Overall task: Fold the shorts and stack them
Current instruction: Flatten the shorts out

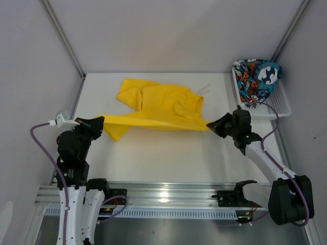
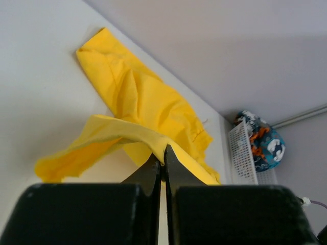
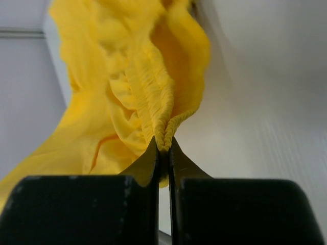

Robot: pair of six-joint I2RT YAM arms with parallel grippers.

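Left fingers [image 2: 149, 174]: pinched shut on plain yellow cloth shorts [image 1: 163, 104], left edge.
Right fingers [image 3: 147, 164]: pinching the elastic waistband; we judge the edge is stretched taut for folding.

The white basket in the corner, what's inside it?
A bunched-up pair of printed shorts, blue, orange, black and white, fills the far end of the white mesh basket. The near end looks bare. Anything underneath the shorts is covered.

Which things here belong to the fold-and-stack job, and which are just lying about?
Job:
- yellow shorts, pinched between left gripper and right gripper
- printed shorts, bunched up, not yet folded

Just there:
- white mesh basket, holding the printed pair
- table
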